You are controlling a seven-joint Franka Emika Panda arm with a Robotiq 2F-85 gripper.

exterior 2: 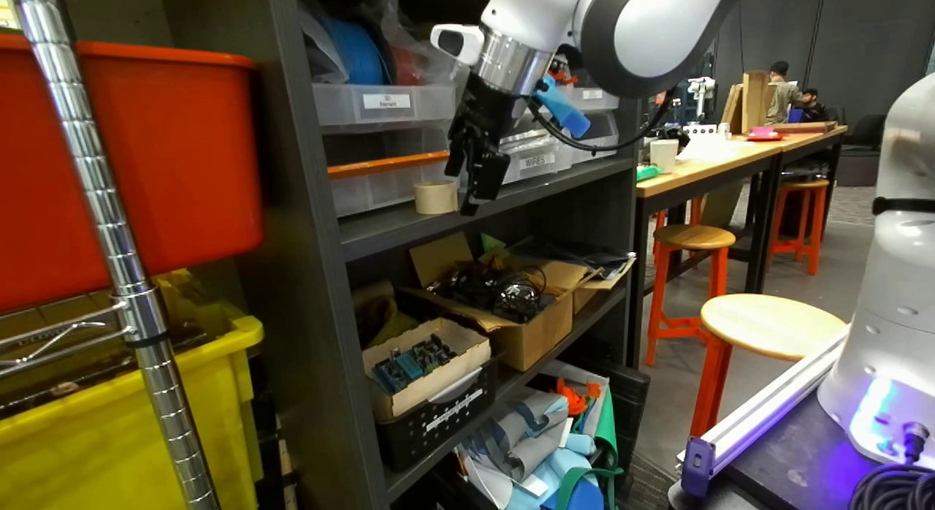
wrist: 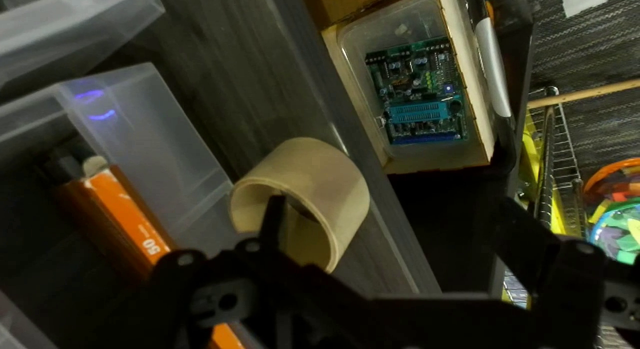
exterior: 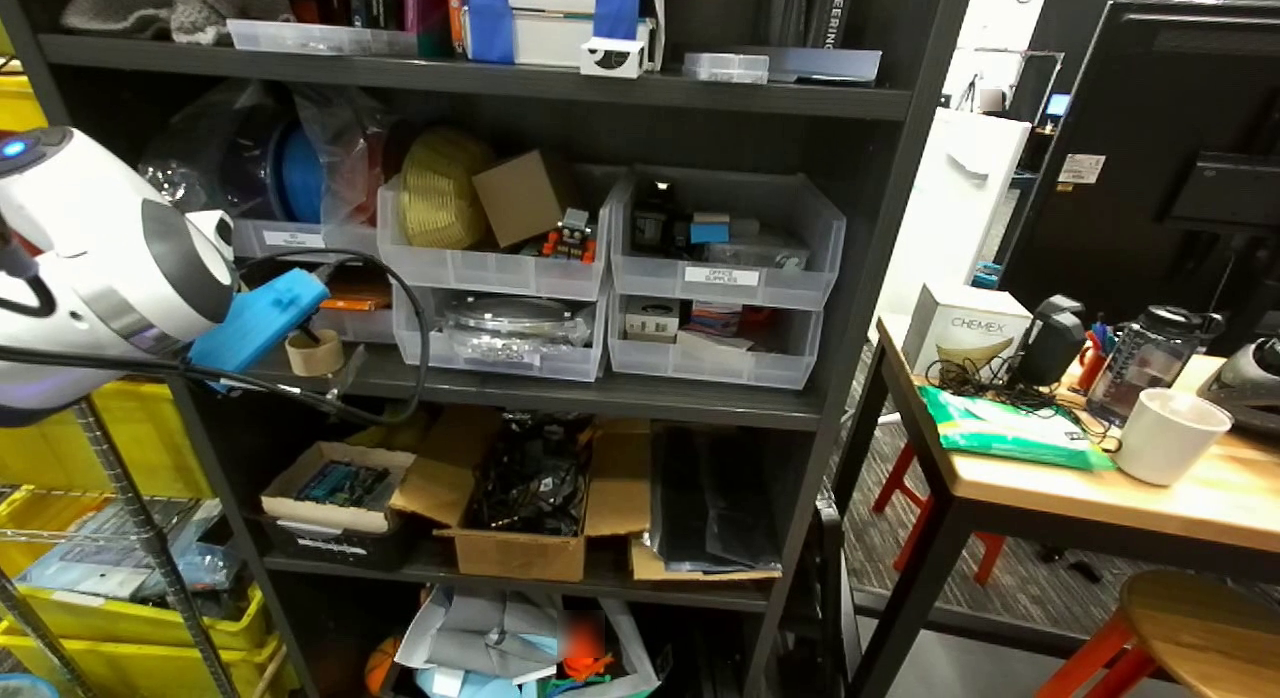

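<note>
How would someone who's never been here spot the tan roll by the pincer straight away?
Find the tall dark shelving unit, then its shelf bearing labelled clear plastic bins. The roll sits near that shelf's front edge, in front of the bins and close to the open pincer. It alone there is a short, hollow tan ring; the bins behind are see-through and box-shaped.

We see a black gripper with jointed fingers and round grey pins. Just above the gripper we find a silver collar, flanked by a white knob with a black face and a blue block; a black cable loops beside it. Farther up we see the white arm with dark grey bands and a blue light. Well apart from the gripper we note a white base, a blue glow at its foot and a black strap higher up.
</note>
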